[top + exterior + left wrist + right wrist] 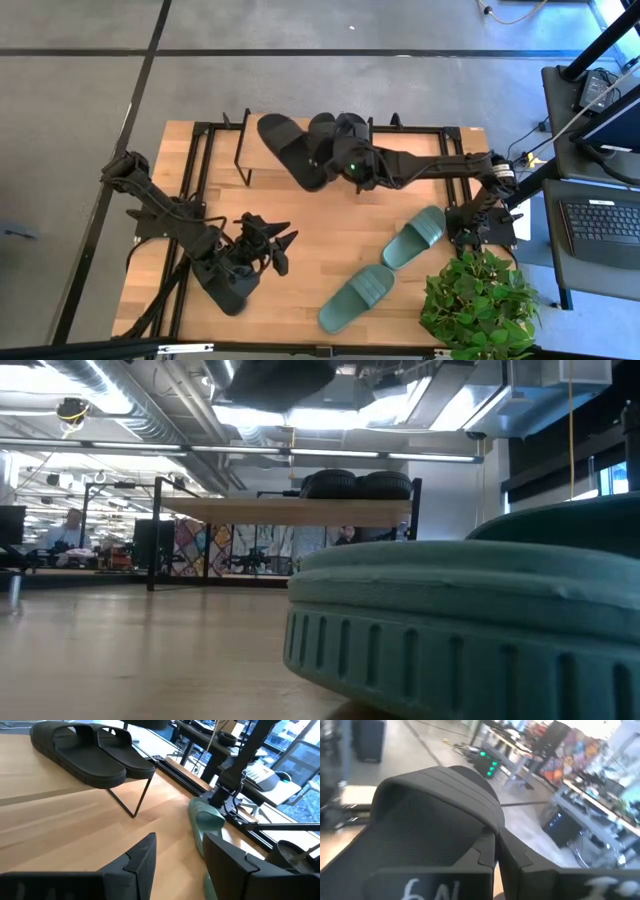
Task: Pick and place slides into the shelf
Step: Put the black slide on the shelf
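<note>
R claw is pressed together on the strap of the held slide, up over the shelf at the far side of the table. Other black slides are already parked on the shelf top, packed close.

Risk no. 1: the grip looks like a thin pinch on soft rubber, so the slide could swing or peel out if the arm jerks. Risk no. 2: not much room up there. If it comes down crooked it could shove a neighbour, and the one by the shelf corner looks to overhang the edge, so a nudge could tip it off. If the claw lets go too high, rubber bounces.

L claw is spread, nothing btwn the fingers, high over the table's near-left part, just beside the last black slide. The danger there is closing on air or clipping the sole instead of the strap.

Two green slides wait on the right, near the plant. Leaves are close enough to snag an arm reaching in, esp. for the nearer one.
</note>
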Controlling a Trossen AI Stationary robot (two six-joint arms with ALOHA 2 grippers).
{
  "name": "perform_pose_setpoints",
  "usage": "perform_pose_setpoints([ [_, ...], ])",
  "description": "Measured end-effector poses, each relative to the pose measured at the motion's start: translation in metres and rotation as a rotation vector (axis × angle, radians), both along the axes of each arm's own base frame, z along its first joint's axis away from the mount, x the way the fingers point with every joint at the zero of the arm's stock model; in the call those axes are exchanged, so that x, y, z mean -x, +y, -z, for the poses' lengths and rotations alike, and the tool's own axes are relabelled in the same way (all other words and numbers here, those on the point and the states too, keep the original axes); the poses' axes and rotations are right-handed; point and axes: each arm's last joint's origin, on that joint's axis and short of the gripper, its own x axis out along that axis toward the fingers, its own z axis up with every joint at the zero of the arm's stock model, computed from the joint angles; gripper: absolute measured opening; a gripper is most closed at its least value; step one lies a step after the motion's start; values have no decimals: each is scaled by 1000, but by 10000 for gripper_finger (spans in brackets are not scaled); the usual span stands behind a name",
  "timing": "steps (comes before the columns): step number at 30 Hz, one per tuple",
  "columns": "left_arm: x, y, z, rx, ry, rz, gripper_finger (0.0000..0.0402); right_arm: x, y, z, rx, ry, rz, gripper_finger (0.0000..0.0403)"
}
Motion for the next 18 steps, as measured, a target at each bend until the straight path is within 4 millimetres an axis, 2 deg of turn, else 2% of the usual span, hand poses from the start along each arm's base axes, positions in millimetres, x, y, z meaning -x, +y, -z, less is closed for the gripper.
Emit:
perform_pose_setpoints([
  [6,4,3,0,-11,30,-2,153,-11,-8,17,1,37,16,8],
  [10,7,12,-4,26,-12,-62,153,-12,-8,17,-11,21,19,8],
  [12,5,16,-4,-71,58,-41,152,-12,-8,16,-21,4,25,8],
  [18,2,19,-2,-462,398,169,152,-12,-8,16,-21,-2,24,8],
])
